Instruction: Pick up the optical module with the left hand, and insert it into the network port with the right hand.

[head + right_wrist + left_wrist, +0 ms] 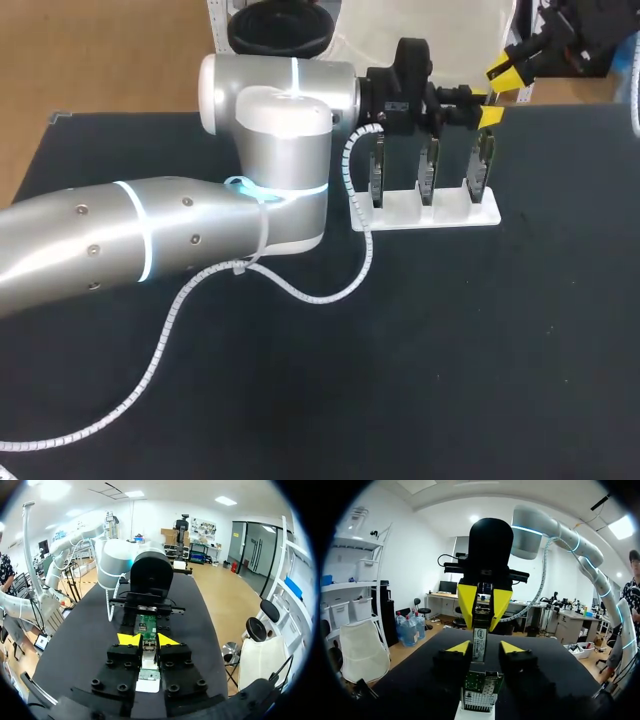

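Right then, the right hand [148, 640] was clamped on the optical module [480, 642], holding it upright just above the network card [483, 682] standing in the white rack [450, 215]. The left hand [486, 646] sat level with the module, fingers apart on either side of it, not gripping.

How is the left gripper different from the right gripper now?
The right gripper pinches the optical module; the left gripper stands open around it. The left gripper comes in from the left side, the right gripper from the right. Both have yellow tips.
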You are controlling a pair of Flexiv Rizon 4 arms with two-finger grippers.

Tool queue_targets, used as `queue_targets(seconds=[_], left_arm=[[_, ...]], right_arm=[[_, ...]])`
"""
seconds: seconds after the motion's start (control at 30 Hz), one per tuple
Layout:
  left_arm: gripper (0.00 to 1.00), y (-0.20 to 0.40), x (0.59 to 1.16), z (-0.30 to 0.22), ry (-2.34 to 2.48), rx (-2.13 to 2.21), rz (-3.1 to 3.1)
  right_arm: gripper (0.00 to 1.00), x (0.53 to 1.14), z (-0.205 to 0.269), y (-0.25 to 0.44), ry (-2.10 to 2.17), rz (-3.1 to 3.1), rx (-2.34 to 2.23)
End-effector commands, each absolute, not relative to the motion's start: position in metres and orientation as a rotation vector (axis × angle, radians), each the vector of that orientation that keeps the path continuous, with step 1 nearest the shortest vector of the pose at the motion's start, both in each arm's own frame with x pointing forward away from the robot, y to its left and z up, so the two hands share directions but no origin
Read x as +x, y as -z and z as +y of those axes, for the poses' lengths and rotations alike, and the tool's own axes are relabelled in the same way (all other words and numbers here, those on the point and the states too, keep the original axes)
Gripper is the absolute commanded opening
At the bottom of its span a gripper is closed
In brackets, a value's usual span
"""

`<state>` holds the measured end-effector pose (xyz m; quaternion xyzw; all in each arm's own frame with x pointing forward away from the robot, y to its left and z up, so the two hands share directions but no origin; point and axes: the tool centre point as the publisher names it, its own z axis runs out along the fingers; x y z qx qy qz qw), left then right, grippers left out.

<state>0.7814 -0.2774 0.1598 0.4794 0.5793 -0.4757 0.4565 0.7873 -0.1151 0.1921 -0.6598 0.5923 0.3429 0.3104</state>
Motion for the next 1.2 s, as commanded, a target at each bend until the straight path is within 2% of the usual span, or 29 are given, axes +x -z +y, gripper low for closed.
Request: queue_targets(seconds=[0.03,1.2], left_arm=[[1.00,-0.160,0.783,-0.278,1.172,1.184,1.431],[1.00,-0.171,0.784,-0.248,1.031,1.400,1.647]], right_arm=[[0.00,0.783,-0.116,-0.192,-0.896,1.564,-1.738],[0.00,0.785,-0.115,-0.192,-0.880,1.557,-1.722]])
